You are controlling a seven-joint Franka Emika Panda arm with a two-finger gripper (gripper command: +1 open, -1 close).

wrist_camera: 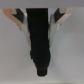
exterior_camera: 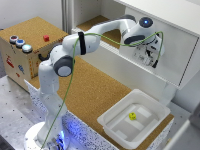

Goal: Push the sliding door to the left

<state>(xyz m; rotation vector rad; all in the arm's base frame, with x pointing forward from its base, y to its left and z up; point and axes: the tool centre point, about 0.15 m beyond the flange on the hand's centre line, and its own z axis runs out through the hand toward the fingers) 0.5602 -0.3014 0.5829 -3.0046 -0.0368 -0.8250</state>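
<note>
While against the sliding door (exterior_camera: 167,47), the pincer (exterior_camera: 148,59), its opening indiscernible; open cabinet recess (exterior_camera: 100,25) at the exterior view's left.

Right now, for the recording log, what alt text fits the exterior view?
A white Franka arm reaches across a cork-topped bench, its gripper up against the sliding door of a white cabinet; whether the fingers are open is not clear. Near the front sits a white plastic tray holding a small yellow object, and a cork-covered box with buttons stands at the exterior view's left.
</note>
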